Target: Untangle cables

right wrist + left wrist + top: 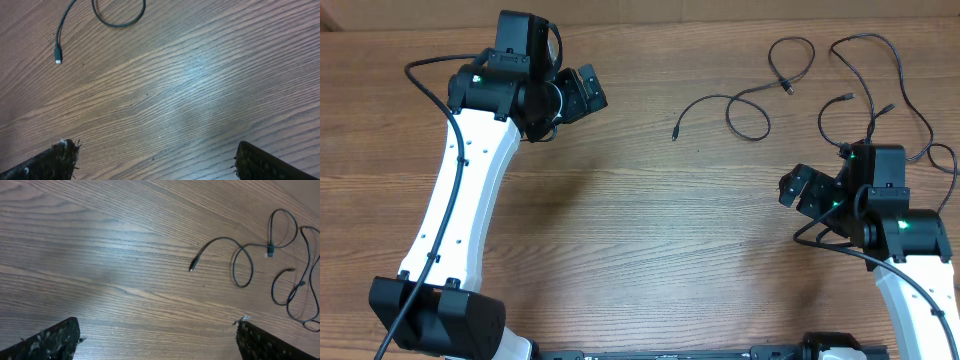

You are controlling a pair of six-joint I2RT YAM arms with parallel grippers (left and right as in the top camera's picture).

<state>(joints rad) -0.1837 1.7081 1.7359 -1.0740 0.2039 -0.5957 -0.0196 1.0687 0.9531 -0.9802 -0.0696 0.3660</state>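
Observation:
The shorter black cable [677, 130] lies at the table's far middle-right, running from a plug through two loose loops. It also shows in the left wrist view [220, 239] and partly in the right wrist view [58, 56]. The longer black cable [849, 97] loops at the far right, beside the shorter one; its left part shows in the left wrist view [290, 270]. My left gripper [588, 90] [157, 340] is open and empty, well left of the cables. My right gripper [798, 188] [155, 160] is open and empty, just in front of the cables.
The wooden table [650, 230] carries only the cables. The right arm's body [885, 200] sits over the longer cable's near part. The table's far edge runs along the top of the overhead view.

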